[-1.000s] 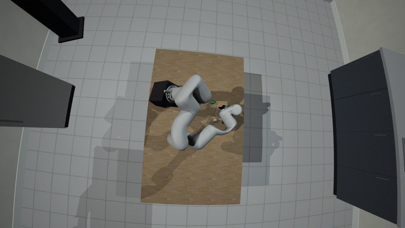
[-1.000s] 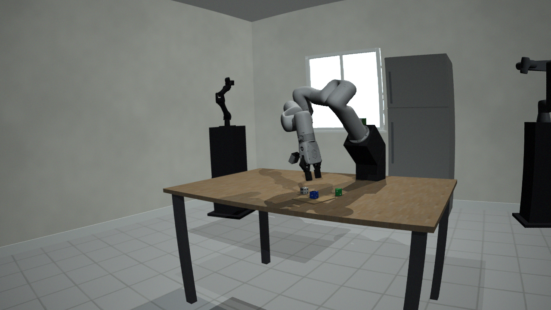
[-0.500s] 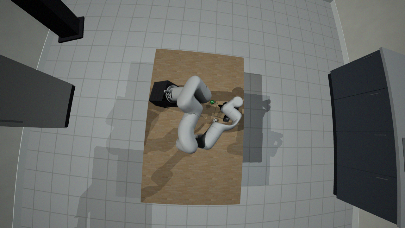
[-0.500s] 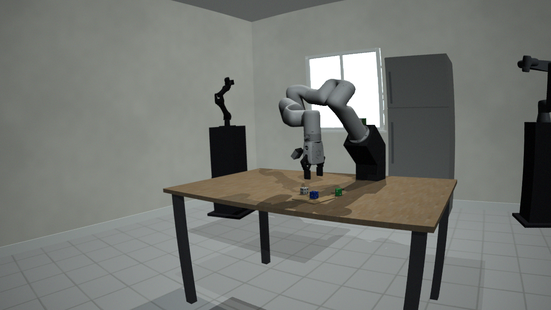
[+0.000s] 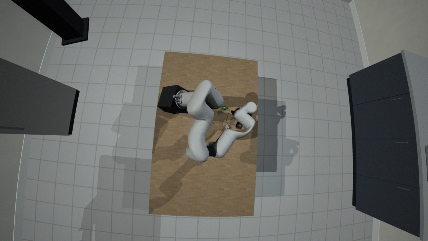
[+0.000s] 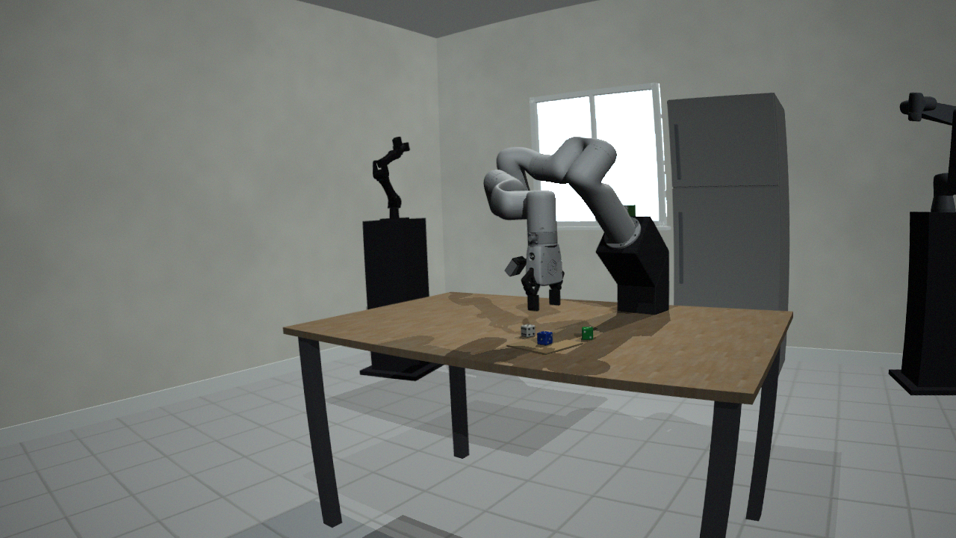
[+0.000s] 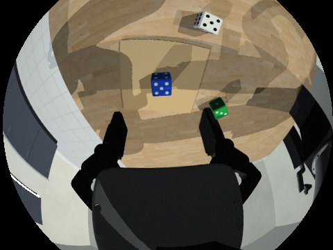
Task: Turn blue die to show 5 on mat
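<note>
The blue die [image 6: 544, 338] [image 7: 161, 83] lies flat on the thin tan mat [image 6: 520, 345] [image 7: 139, 60] [image 5: 228, 119], well inside its edges. Its white pips show five on top. My gripper [image 6: 542, 302] [image 7: 162, 130] is open and empty. It points straight down, a clear gap above the table, right above the blue die. In the top view the arm hides the blue die. The white die [image 5: 227, 127] [image 6: 527, 329] [image 7: 207, 22] lies on the table off the mat. The green die [image 5: 223, 107] [image 6: 586, 332] [image 7: 218, 107] lies by the mat's other side.
The wooden table [image 5: 203, 185] [image 6: 668, 354] [image 7: 185, 0] carries the arm's black base [image 5: 167, 100] [image 6: 635, 274] at its back. The dice lie near the table's edge on the side away from the base. A fridge [image 6: 728, 200] and other black stands are off the table.
</note>
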